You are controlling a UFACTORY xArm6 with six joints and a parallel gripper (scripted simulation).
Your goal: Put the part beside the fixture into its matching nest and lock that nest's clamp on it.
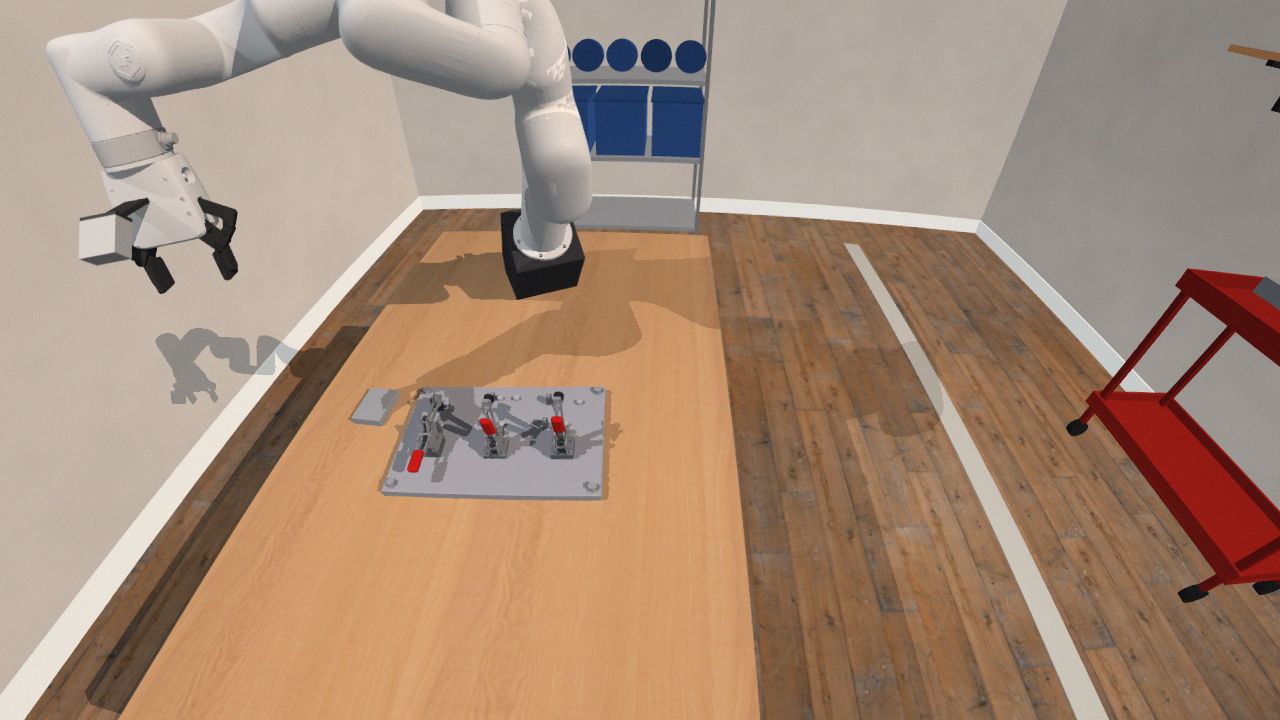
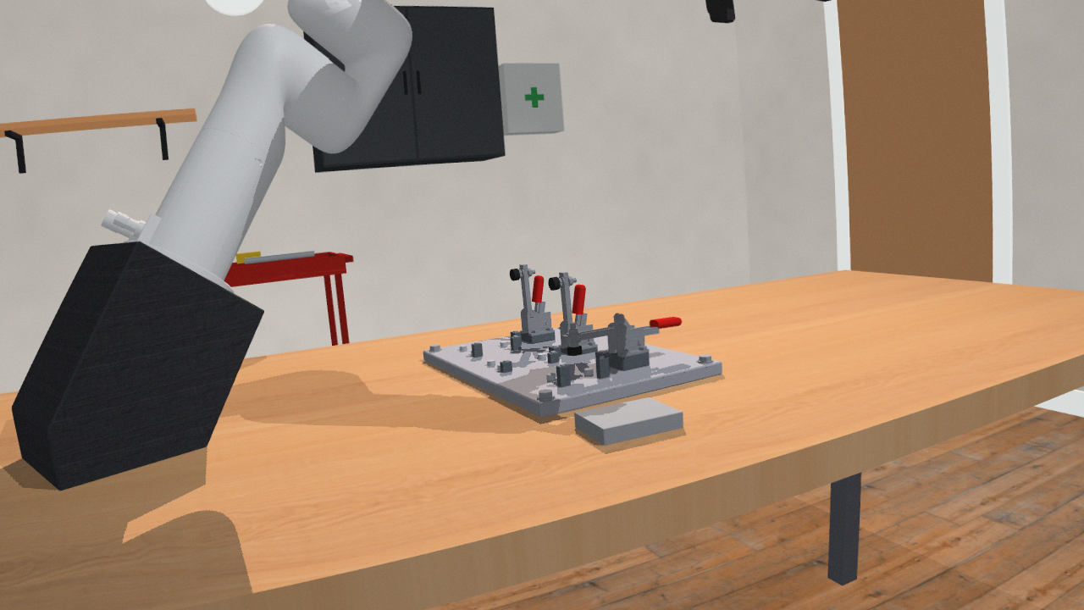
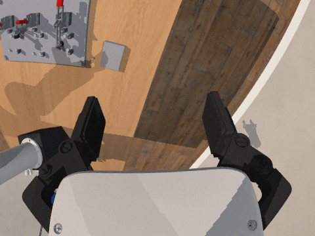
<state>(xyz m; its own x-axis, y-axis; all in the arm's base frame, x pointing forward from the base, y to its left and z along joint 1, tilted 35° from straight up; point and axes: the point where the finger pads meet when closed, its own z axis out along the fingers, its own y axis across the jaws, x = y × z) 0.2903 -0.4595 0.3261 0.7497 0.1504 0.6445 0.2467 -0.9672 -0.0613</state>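
The grey part (image 1: 374, 406) (image 2: 628, 421) (image 3: 113, 56) lies flat on the table beside the fixture plate (image 1: 510, 481) (image 2: 484, 385) (image 3: 29, 59). The clamp nearest the part has its bar down and its red handle (image 1: 415, 461) (image 2: 666, 322) (image 3: 60, 2) out low; whether it is locked I cannot tell. The middle clamp's red handle (image 1: 486, 426) (image 2: 578, 298) and the far clamp's red handle (image 1: 557, 424) (image 2: 537, 289) stand up, with both bars raised. All three nests hold no part. My gripper (image 1: 194, 276) (image 3: 152, 106) is open and empty, high above and away from the part.
The wooden table (image 1: 429, 608) (image 2: 871, 334) carries the arm's black base (image 1: 544, 268) (image 2: 129, 356) behind the fixture. The part lies between the plate and the table's nearby long edge. A red cart (image 1: 1190, 465) stands on the floor, away from the table.
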